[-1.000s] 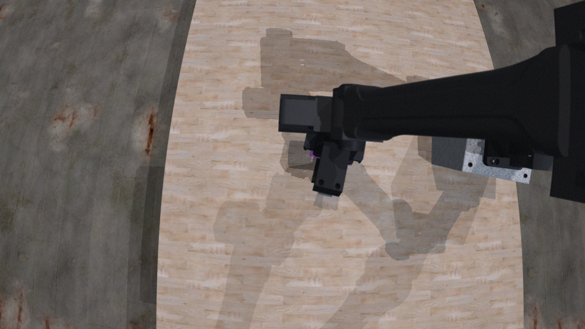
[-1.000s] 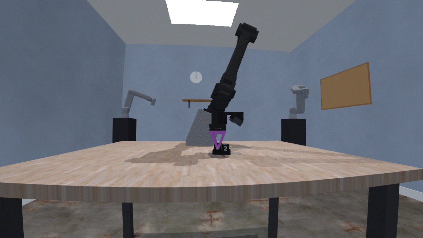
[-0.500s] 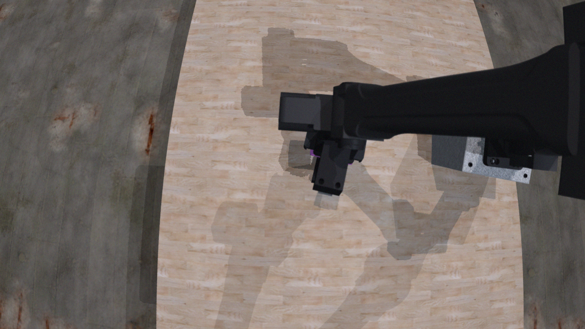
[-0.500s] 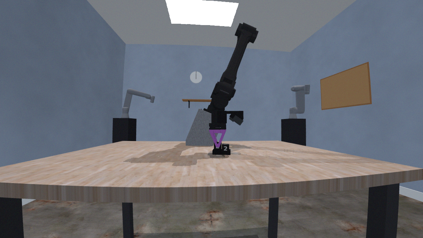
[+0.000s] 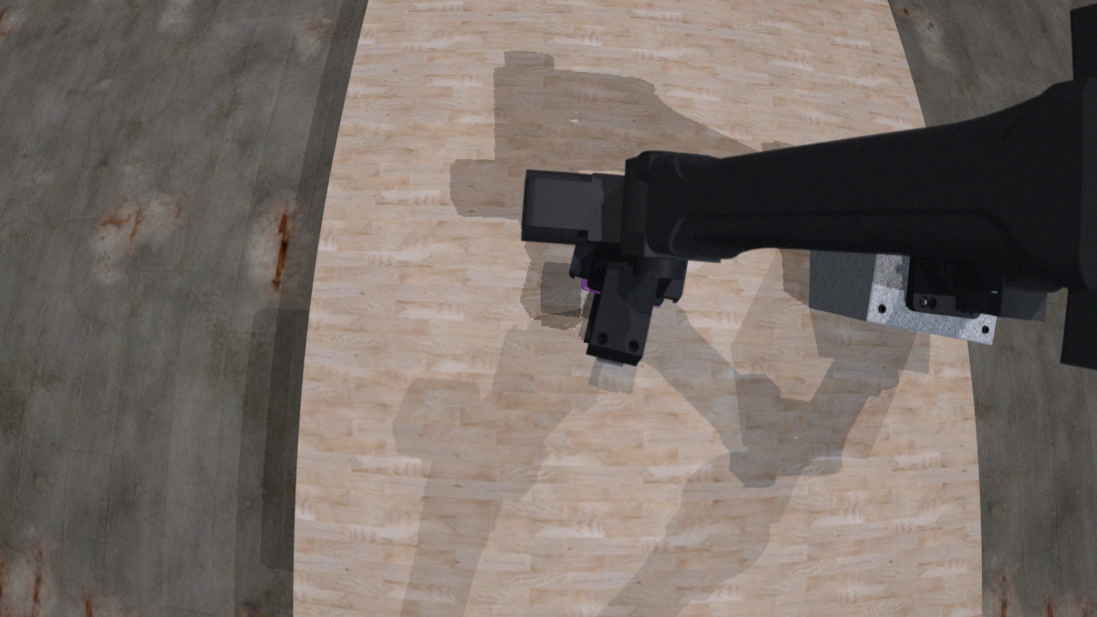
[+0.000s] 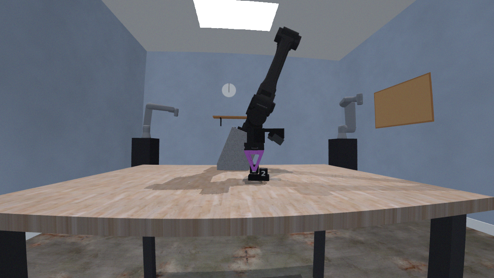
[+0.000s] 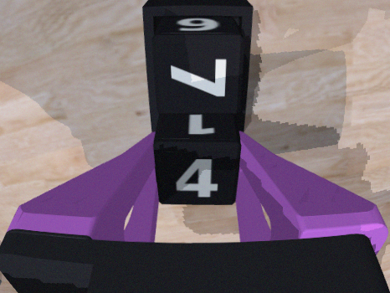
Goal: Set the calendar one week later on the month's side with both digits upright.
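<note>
In the wrist view my gripper (image 7: 197, 145), with purple fingers, is shut on a black cube (image 7: 196, 180) whose top face shows a 4. Just beyond it a second black cube (image 7: 197, 76) shows a 7 on top and a 9 on its far side. This cube sits in the black tray (image 7: 197, 7). Part of a digit shows on the held cube's far side, facing the second cube. I cannot tell whether the held cube touches the tray floor. In the exterior view the gripper (image 6: 254, 168) points straight down into the tray (image 6: 257, 178), beside a cube face showing a 2 (image 6: 263, 173). In the top view the arm hides the tray and cubes.
The arm's grey wedge-shaped base (image 6: 231, 150) stands just behind the tray and also shows in the top view (image 5: 859, 287). Two grey arms on black pedestals (image 6: 145, 152) (image 6: 342, 152) stand beyond the table's far corners.
</note>
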You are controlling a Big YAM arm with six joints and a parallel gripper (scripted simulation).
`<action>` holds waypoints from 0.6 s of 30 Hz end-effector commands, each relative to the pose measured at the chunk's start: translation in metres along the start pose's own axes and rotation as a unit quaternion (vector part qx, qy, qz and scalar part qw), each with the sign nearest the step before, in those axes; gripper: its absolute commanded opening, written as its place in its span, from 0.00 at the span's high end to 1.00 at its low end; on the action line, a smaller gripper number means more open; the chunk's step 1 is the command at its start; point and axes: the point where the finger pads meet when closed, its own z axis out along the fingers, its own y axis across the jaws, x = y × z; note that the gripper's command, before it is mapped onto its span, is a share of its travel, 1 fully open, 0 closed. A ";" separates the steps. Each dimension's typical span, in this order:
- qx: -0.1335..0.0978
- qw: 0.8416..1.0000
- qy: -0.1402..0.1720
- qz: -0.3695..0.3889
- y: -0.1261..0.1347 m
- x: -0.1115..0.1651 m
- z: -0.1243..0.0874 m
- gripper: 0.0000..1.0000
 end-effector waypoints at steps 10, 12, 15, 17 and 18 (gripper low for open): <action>0.009 1.000 -0.002 -0.006 -0.007 0.000 -0.008 0.74; 0.008 1.000 -0.002 -0.005 -0.007 0.000 -0.008 0.74; 0.008 1.000 -0.002 -0.005 -0.007 0.000 -0.007 0.74; 0.008 1.000 -0.002 -0.005 -0.007 0.000 -0.008 0.74; 0.008 1.000 -0.002 -0.005 -0.007 0.000 -0.008 0.74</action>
